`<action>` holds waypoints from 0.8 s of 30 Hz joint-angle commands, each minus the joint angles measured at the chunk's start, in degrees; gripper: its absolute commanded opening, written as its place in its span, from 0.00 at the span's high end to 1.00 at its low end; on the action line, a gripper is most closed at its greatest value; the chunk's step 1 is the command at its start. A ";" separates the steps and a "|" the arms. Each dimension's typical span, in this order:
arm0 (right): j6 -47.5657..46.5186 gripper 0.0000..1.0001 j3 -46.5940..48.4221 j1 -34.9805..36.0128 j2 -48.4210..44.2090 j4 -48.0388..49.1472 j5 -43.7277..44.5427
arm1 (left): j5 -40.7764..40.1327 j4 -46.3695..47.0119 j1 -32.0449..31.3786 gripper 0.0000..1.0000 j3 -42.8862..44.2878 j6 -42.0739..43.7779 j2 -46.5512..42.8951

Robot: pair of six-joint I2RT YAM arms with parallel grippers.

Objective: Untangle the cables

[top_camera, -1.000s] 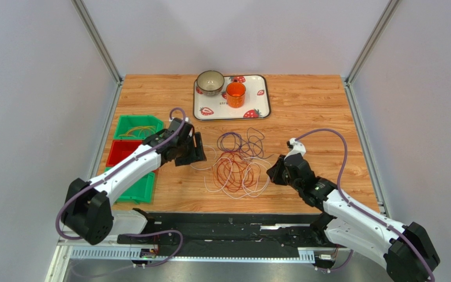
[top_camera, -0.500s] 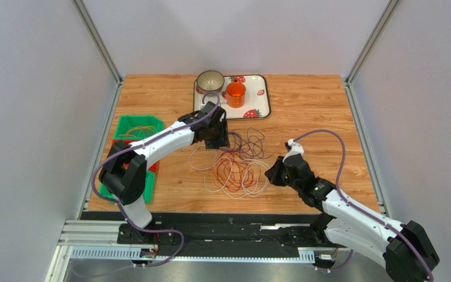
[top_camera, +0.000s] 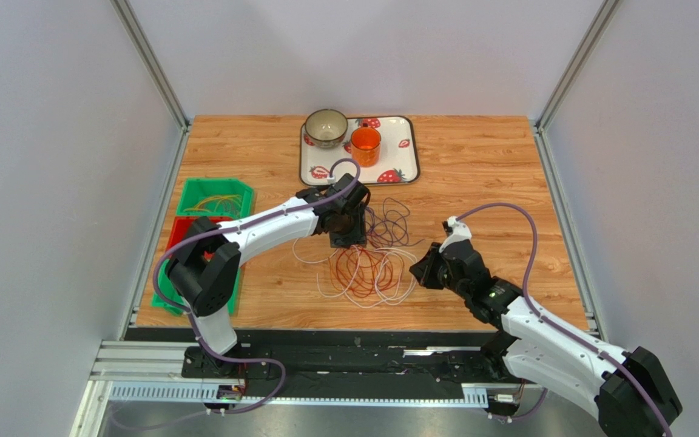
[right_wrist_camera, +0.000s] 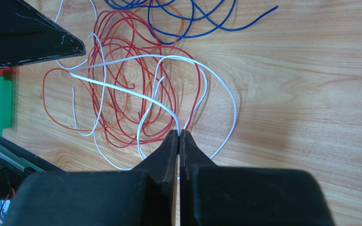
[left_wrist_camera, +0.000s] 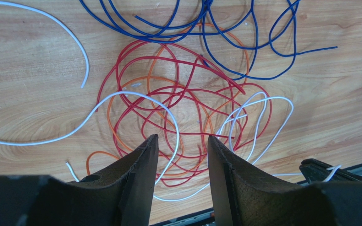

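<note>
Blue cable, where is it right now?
In the top view, the blue cable lies mid-table, between the strawberry tray and the red cables.

Left claw (top_camera: pixel 348 237) over cables (top_camera: pixel 369 266), right claw (top_camera: pixel 421 270) at their edge

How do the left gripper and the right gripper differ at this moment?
The left gripper has its fingers apart; the right gripper has them shut. The left gripper holds nothing above the red cables; the right gripper pinches a white cable. Both point down at the cables.
</note>
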 commanded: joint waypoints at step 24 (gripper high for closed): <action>-1.08 1.00 -1.07 -1.28 -1.47 3.27 -2.12 | -2.48 3.08 -0.95 0.79 2.66 -1.85 7.82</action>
